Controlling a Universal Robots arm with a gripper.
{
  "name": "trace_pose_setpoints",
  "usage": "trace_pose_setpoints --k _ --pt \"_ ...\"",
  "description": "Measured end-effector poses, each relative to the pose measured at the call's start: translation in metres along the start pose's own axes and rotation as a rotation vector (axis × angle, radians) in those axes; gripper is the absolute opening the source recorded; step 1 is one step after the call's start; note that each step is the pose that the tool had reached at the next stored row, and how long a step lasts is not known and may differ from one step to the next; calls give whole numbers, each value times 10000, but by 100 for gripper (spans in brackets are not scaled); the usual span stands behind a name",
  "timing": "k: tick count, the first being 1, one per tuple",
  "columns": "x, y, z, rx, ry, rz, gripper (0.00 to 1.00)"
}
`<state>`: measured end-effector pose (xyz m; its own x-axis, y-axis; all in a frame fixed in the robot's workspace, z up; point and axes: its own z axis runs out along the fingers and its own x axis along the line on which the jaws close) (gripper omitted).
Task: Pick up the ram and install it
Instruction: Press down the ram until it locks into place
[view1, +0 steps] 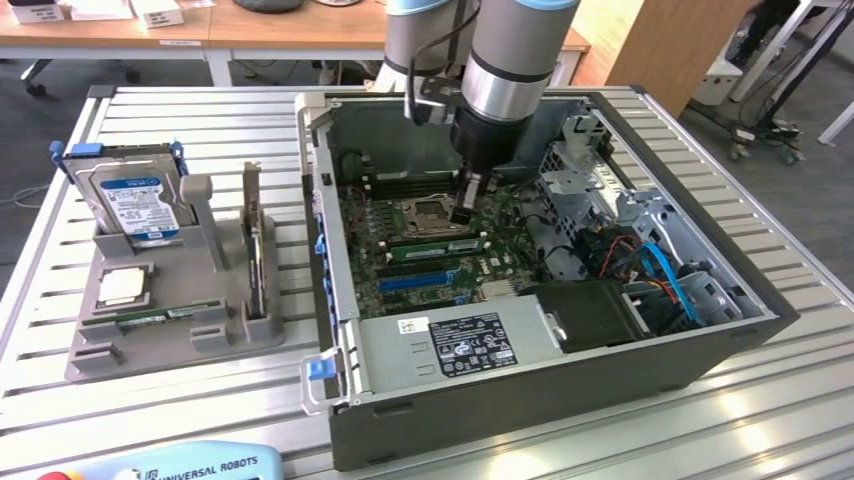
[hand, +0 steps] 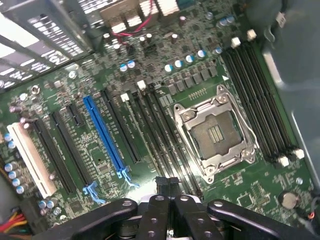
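Centre of the exterior frame, inside the open computer case (view1: 747, 330): gripper (view1: 463, 215) is down over the motherboard (hand: 100, 90), beside the empty CPU socket (hand: 215, 132). Fingers (hand: 172, 183) are pressed together on nothing, clear of the ram (view1: 430, 245), which stands edge-on in the memory slot next to the CPU socket. Judged step: seating; next move calls for straight, even downward pressure until latches catch.

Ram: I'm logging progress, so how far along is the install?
The ram already stands in a slot beside the CPU socket. The shut claw is above the board near it, not touching it. Left: full seating, which I cannot confirm.
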<state>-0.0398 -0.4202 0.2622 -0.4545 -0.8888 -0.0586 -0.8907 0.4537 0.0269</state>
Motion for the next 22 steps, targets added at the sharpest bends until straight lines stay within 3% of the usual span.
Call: trace_pose_setpoints --k 22 --pt "1 0 8 227 -104 3869 10"
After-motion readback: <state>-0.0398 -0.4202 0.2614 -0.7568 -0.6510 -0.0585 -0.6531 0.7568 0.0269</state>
